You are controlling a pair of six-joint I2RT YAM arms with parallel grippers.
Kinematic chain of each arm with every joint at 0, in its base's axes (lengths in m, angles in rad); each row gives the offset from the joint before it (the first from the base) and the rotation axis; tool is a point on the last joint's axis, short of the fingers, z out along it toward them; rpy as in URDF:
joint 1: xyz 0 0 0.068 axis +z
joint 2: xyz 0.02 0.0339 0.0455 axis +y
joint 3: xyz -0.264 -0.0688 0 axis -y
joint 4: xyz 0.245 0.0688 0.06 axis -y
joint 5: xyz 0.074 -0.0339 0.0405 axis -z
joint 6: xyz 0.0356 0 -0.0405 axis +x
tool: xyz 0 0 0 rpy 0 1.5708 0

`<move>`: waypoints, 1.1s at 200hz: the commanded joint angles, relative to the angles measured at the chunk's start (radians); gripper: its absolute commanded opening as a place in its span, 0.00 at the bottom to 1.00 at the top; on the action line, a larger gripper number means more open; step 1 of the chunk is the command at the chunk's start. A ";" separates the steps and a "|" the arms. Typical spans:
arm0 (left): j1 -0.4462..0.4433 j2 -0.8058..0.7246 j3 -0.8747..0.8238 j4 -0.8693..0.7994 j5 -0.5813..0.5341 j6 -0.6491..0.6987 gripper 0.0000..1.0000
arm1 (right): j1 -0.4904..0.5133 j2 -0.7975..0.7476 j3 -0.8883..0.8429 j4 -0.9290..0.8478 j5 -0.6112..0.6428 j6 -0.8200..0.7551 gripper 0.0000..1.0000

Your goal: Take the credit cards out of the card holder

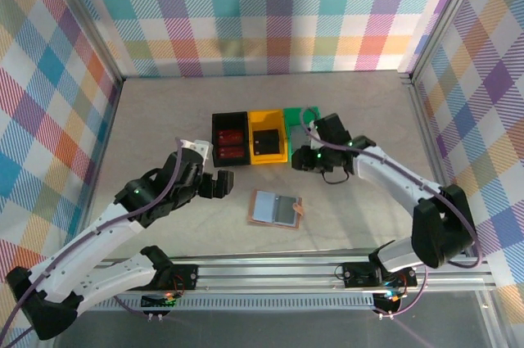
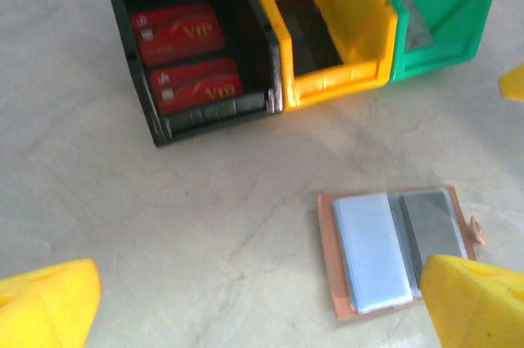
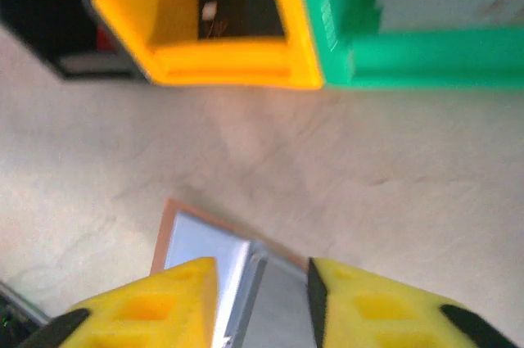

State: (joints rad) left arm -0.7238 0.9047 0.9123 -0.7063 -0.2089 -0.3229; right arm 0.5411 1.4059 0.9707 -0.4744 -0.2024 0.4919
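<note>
The card holder (image 1: 276, 209) lies spread open on the table (image 1: 155, 119), just in front of three bins. Two red cards (image 2: 178, 33) lie in the black bin (image 2: 209, 115), two dark cards (image 2: 307, 33) in the yellow bin (image 2: 336, 86) and something grey in the green bin (image 2: 434, 12), so most of the job looks done. One dark grey card (image 2: 430, 221) seems left in the holder's right pocket. The left gripper (image 1: 223, 185) hangs wide open and empty beside the holder. The right gripper (image 3: 262, 270) hovers between bins and holder, its jaws partly apart with nothing between them.

Card holder (image 1: 275, 209) lies before three bins (image 1: 267, 160); two cards (image 1: 230, 151) in leftmost
</note>
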 commanded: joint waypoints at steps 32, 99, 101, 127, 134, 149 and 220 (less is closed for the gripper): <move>0.004 0.149 0.040 -0.062 0.205 -0.163 0.97 | 0.145 -0.221 -0.268 0.129 -0.035 0.228 0.25; -0.053 0.218 -0.047 0.022 0.226 -0.271 0.96 | 0.340 -0.183 -0.343 0.242 0.055 0.398 0.25; -0.056 0.223 -0.048 0.023 0.225 -0.275 0.96 | 0.344 -0.178 -0.341 0.242 0.057 0.398 0.25; -0.102 0.297 -0.054 0.034 0.208 -0.304 0.96 | 0.388 -0.100 -0.301 0.224 0.100 0.435 0.26; -0.116 0.314 -0.056 0.038 0.204 -0.307 0.95 | 0.391 -0.076 -0.292 0.215 0.104 0.438 0.26; -0.139 0.342 -0.055 0.045 0.187 -0.322 0.95 | 0.392 -0.028 -0.272 0.189 0.117 0.448 0.25; -0.184 0.459 -0.056 0.069 0.187 -0.352 0.95 | 0.389 -0.054 -0.295 0.108 0.245 0.470 0.26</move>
State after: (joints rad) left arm -0.8890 1.3220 0.8661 -0.6449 -0.0154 -0.6491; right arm 0.9298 1.3994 0.6743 -0.3107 -0.0330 0.9428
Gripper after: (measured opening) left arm 0.954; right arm 0.256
